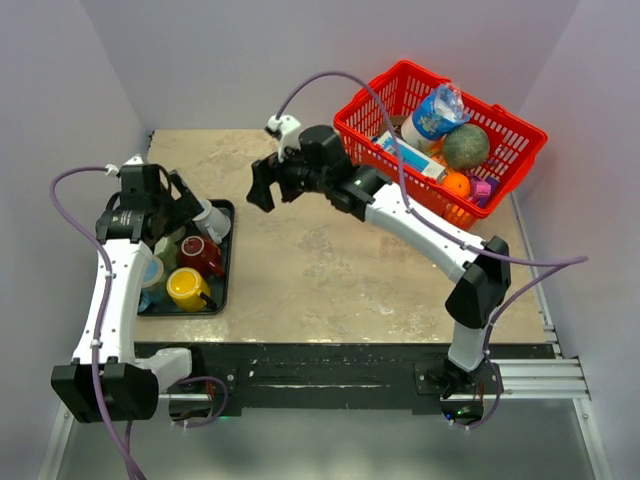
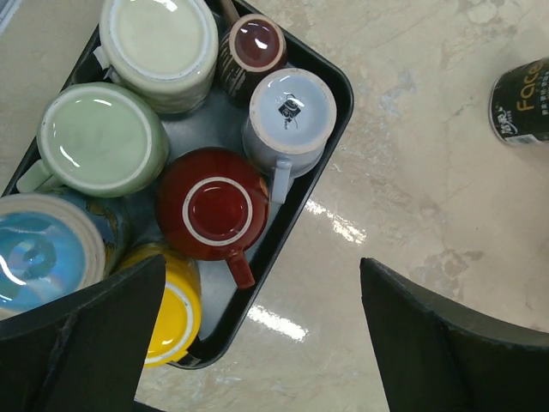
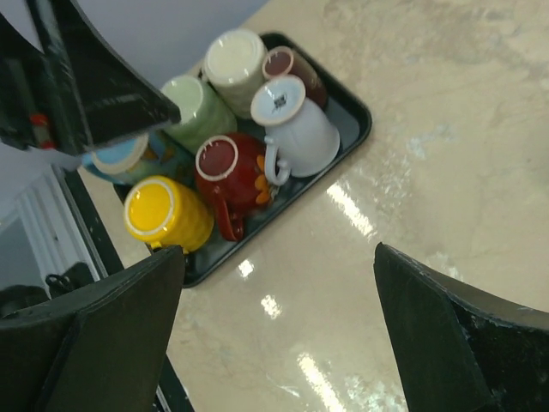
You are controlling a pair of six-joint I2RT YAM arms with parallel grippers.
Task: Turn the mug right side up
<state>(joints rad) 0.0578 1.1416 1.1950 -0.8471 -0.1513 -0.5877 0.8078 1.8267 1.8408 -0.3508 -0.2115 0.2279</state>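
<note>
Choosing one mug is the first thing to be settled, because every mug in the shallow black rectangular tray (image 2: 340, 90) is stood bottom up, and which one is meant cannot be told; the glossy dark red ceramic mug (image 2: 214, 210) is seen most nearly under the left gripper (image 2: 262, 343), so it is judged the likely one. The left gripper hovers above the tray with its two dark fingers spread wide and nothing between them; the right gripper (image 1: 262, 188) is held over the middle of the beige marbled table (image 1: 330, 270), well apart from the tray, and is likewise spread and empty. The red mug is packed closely; the white ceramic mug (image 2: 287, 116) is just beside it, the pale green mug (image 2: 99, 142) is at another side, and the yellow mug (image 2: 176, 313) is next to it too; its handle points toward the tray rim that faces the open table. A grasp across the whole body is therefore judged difficult, since one finger would be pushed into a neighbour; it is better that the fingers are lowered at the handle side, where a free gap is seen. The mug should be lifted straight up, clear of the others, before it is rotated; the glaze is expected to be slippery, so a firm closing is advised; the turned mug is best set down on the bare table beside the tray.
</note>
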